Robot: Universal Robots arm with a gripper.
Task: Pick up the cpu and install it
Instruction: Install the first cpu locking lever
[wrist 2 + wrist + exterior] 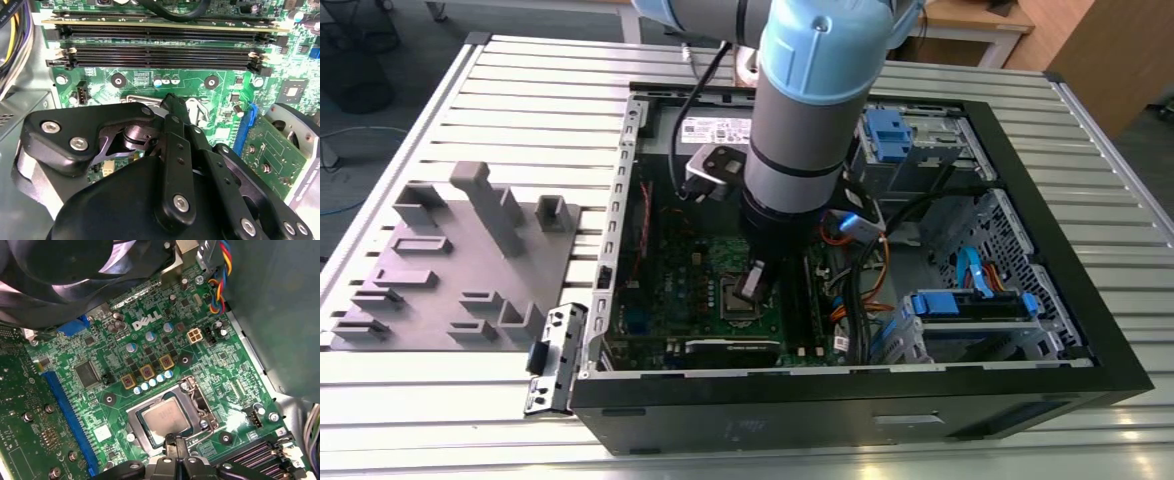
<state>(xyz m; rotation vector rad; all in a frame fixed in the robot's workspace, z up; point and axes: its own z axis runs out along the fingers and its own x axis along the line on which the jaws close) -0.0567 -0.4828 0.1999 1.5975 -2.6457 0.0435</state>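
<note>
The arm reaches down into the open computer case (pixel 881 380), with the gripper (pixel 750 283) low over the green motherboard (pixel 165 335). In the first wrist view the cpu (pixel 165 421) lies flat inside the metal socket frame (pixel 197 400), silvery top up, and the gripper's fingertips (pixel 176 444) sit narrowly together just at the chip's edge; whether they touch it cannot be told. On the exterior view's left, a grey plastic tray (pixel 447 265) with upright blocks rests on the slatted table (pixel 520 90), well apart from the case.
</note>
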